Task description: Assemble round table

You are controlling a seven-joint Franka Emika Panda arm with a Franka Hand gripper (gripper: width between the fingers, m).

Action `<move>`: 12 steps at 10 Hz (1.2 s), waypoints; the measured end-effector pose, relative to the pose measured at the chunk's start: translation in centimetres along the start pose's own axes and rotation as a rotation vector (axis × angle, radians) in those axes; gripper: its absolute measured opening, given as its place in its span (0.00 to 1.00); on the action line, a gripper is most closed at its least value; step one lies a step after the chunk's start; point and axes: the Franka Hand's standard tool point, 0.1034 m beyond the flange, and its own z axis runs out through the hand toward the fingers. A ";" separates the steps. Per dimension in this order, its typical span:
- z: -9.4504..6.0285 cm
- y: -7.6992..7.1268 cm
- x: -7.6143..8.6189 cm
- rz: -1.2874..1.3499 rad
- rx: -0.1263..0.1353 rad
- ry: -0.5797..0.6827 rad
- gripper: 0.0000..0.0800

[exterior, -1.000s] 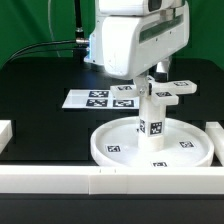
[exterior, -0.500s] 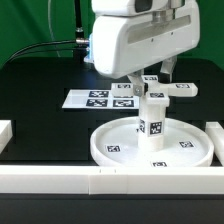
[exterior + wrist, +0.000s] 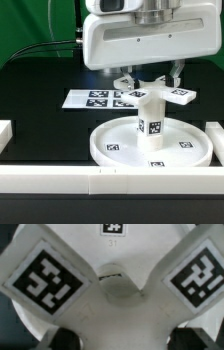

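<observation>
The large rimmed white disc (image 3: 103, 150) lies on the black table. The short cylindrical leg (image 3: 151, 125) stands upright in its central hub. My gripper (image 3: 150, 78) is shut on the cross-shaped foot (image 3: 160, 96) and holds it level right over the leg's top. I cannot tell whether foot and leg touch. In the wrist view the foot (image 3: 120, 303) fills the picture with two tagged arms spreading away. My gripper (image 3: 128, 339) grips it with a dark finger on each side, and the foot hides part of the disc.
The marker board (image 3: 92, 99) lies flat behind the disc toward the exterior view's left. Long white border rails run along the front (image 3: 60, 180), the left (image 3: 6, 130) and the right (image 3: 215, 130). A green backdrop stands behind the table.
My gripper has turned in place with the foot. The foot was centred over the leg's top and still is.
</observation>
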 end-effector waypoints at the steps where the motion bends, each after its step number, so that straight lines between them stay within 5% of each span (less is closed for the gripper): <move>1: 0.0 -0.1 0.1 0.111 0.005 0.010 0.54; 6: 0.0 -0.2 0.2 0.403 0.011 0.019 0.54; 12: -0.1 -0.2 0.3 1.062 0.077 0.055 0.54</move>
